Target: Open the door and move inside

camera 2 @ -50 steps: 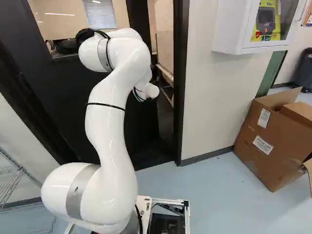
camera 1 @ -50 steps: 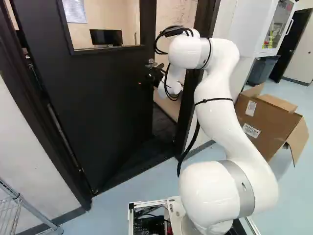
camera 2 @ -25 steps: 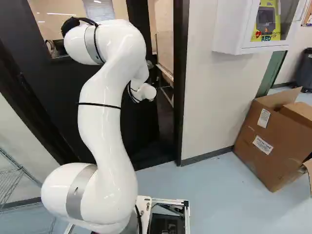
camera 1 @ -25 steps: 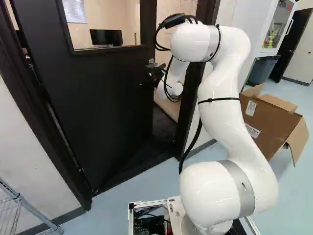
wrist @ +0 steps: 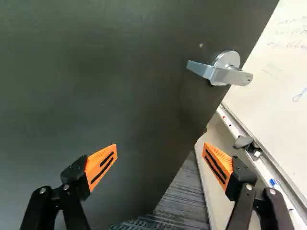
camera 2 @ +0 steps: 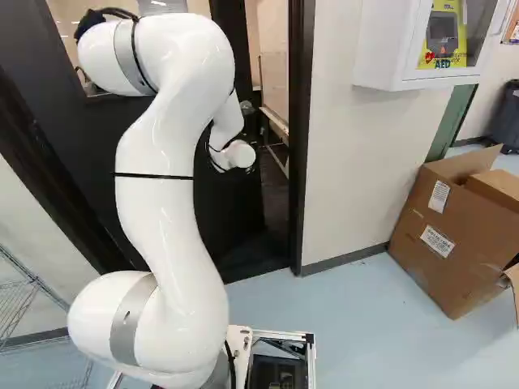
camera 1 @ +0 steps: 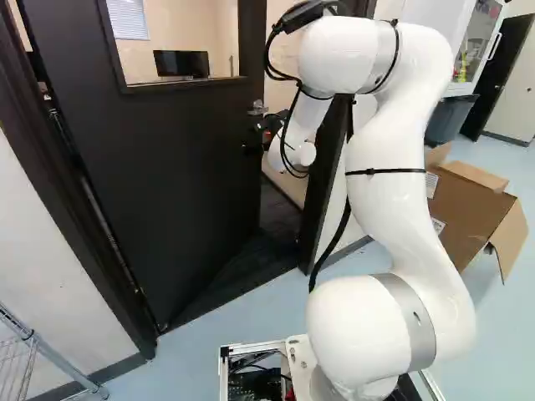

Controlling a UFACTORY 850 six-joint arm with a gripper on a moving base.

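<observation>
The dark, windowed door [camera 1: 175, 175] stands ajar, its free edge at the right and a gap between that edge and the black jamb [camera 2: 300, 154]. The silver lever handle [wrist: 220, 74] sits ahead of the hand [wrist: 160, 145], whose orange pads are spread wide with nothing between them.

The step now seems to be bringing the open hand toward the door. Best press near the free edge, where the swing comes easiest, keeping clear of the lever, which could snag a finger, and of the gap, where the hand might slip past. Push smoothly far and left, and let the base follow only once the white arm [camera 1: 389, 200] clears the jamb.

Compared with a second ago, the arm's elbow has risen and come nearer; door and base have not moved.
</observation>
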